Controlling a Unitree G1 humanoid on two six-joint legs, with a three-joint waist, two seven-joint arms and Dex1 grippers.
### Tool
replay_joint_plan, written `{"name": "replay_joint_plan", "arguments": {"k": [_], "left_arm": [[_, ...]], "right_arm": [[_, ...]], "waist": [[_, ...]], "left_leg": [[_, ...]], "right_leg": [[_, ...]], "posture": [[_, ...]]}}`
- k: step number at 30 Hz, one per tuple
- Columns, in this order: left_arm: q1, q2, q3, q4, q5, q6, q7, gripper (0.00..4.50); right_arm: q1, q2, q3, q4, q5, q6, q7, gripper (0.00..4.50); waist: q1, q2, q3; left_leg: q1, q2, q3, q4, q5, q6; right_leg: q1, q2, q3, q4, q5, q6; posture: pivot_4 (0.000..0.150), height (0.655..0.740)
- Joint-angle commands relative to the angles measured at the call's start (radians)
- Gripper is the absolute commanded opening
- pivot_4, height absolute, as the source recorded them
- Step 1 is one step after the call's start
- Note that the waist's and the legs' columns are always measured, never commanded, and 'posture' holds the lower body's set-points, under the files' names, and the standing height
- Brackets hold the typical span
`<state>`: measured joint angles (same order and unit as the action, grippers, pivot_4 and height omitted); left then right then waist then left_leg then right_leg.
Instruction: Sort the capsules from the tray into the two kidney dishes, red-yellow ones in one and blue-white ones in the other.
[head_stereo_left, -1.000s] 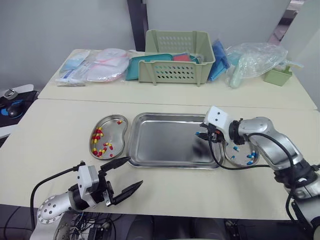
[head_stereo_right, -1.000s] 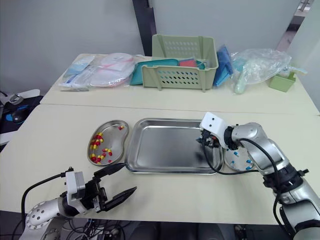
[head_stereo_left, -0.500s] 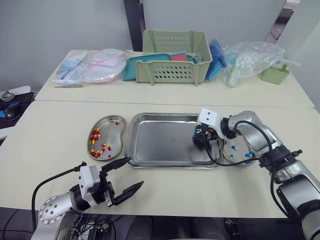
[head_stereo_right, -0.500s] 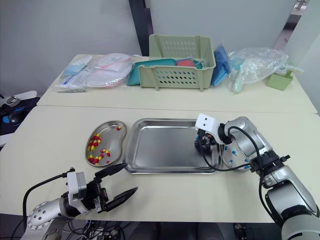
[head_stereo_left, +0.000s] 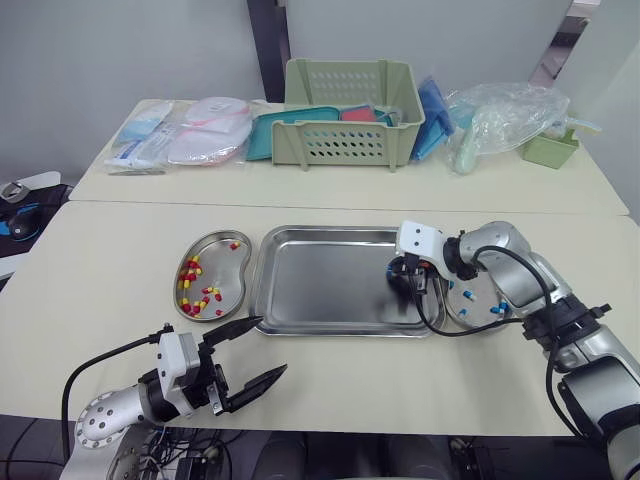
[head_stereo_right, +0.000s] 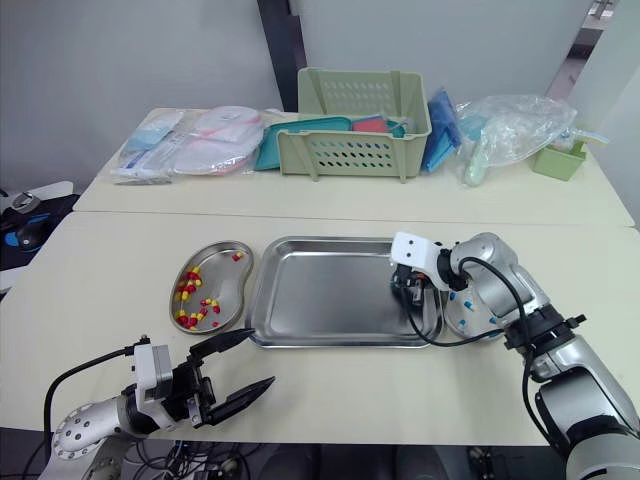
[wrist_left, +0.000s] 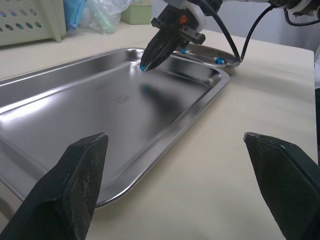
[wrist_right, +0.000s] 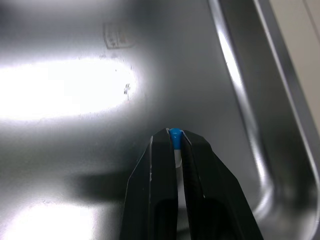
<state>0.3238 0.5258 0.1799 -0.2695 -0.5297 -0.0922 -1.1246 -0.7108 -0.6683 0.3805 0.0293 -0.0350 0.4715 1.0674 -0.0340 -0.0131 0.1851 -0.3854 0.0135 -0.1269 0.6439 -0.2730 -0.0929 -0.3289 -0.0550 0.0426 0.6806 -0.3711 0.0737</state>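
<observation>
My right gripper (head_stereo_left: 399, 281) hangs just above the floor of the steel tray (head_stereo_left: 340, 233), near its right end. It is shut on a blue-white capsule (wrist_right: 175, 136), whose blue tip shows between the black fingertips (wrist_left: 144, 66). The right kidney dish (head_stereo_left: 480, 328) beside the tray holds a few blue-white capsules (head_stereo_left: 497, 309). The left kidney dish (head_stereo_left: 228, 262) holds several red-yellow capsules (head_stereo_left: 195, 290). My left gripper (head_stereo_left: 247, 349) is open and empty, low over the table in front of the tray's near left corner.
A green basket (head_stereo_left: 352, 112), packaged supplies (head_stereo_left: 190, 140), a clear bag (head_stereo_left: 505, 115) and a small green box (head_stereo_left: 553, 150) line the far table. A seam (head_stereo_left: 200, 203) divides the two tables. Bare tabletop lies in front of the tray.
The whole view shifted as the camera moved. My right gripper has come down over the tray's right end to just above its floor. The left gripper has stayed put.
</observation>
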Motion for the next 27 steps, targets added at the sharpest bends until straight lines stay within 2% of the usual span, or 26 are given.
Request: {"name": "replay_joint_plan", "arguments": {"k": [1,3,7,12,19,20,27], "left_arm": [[0.008,0.014,-0.005,-0.034,-0.017,-0.011,-0.017,4.5],[0.006,0.021,-0.016,-0.035,-0.017,-0.02,-0.042,4.5],[-0.021,0.029,-0.043,-0.021,-0.016,-0.04,-0.088,4.5],[-0.057,0.031,-0.069,-0.017,-0.024,-0.05,-0.123,4.5],[-0.084,0.028,-0.082,-0.004,-0.026,-0.051,-0.141,4.5],[-0.085,0.028,-0.082,-0.005,-0.027,-0.051,-0.141,4.5],[-0.075,0.033,-0.07,-0.015,-0.024,-0.029,-0.104,4.5]], "right_arm": [[0.04,-0.051,-0.117,-0.231,0.064,0.102,-0.002,0.01],[0.134,-0.09,-0.225,-0.407,0.121,0.215,-0.022,0.01],[0.37,-0.204,-0.438,-0.583,0.15,0.347,-0.057,0.01],[0.579,-0.257,-0.612,-0.632,0.159,0.399,-0.1,0.01],[0.678,-0.216,-0.65,-0.639,0.197,0.395,-0.174,0.01],[0.68,-0.209,-0.654,-0.638,0.206,0.393,-0.181,0.66],[0.677,-0.201,-0.685,-0.623,0.244,0.359,-0.217,2.38]], "waist": [[0.002,0.0,0.0],[0.007,0.0,0.0],[0.017,0.0,0.0],[0.01,0.001,-0.001],[-0.006,0.002,-0.001],[-0.006,0.002,-0.001],[0.0,0.002,-0.001]], "left_leg": [[0.0,0.0,0.0,0.0,0.0,0.0],[-0.003,0.0,-0.001,0.0,0.0,0.0],[-0.01,-0.001,-0.002,0.002,0.0,0.0],[-0.009,-0.001,-0.001,0.001,0.0,0.0],[-0.007,0.0,0.001,0.001,0.0,0.0],[-0.007,0.0,0.001,0.001,0.0,0.0],[-0.007,0.0,0.001,0.001,0.0,0.0]], "right_leg": [[-0.001,0.0,0.0,0.0,0.0,0.0],[-0.002,0.0,-0.001,0.0,0.0,0.0],[-0.006,0.0,-0.002,-0.001,0.0,0.0],[-0.005,0.0,-0.001,0.001,0.0,0.0],[-0.004,0.0,0.001,0.001,0.0,0.0],[-0.004,0.0,0.001,0.001,0.0,0.0],[-0.004,0.0,0.001,0.001,0.0,0.0]], "posture": [[0.15,0.74],[0.15,0.74],[0.15,0.74],[0.15,0.74],[0.15,0.74],[0.15,0.74],[0.15,0.74]]}}
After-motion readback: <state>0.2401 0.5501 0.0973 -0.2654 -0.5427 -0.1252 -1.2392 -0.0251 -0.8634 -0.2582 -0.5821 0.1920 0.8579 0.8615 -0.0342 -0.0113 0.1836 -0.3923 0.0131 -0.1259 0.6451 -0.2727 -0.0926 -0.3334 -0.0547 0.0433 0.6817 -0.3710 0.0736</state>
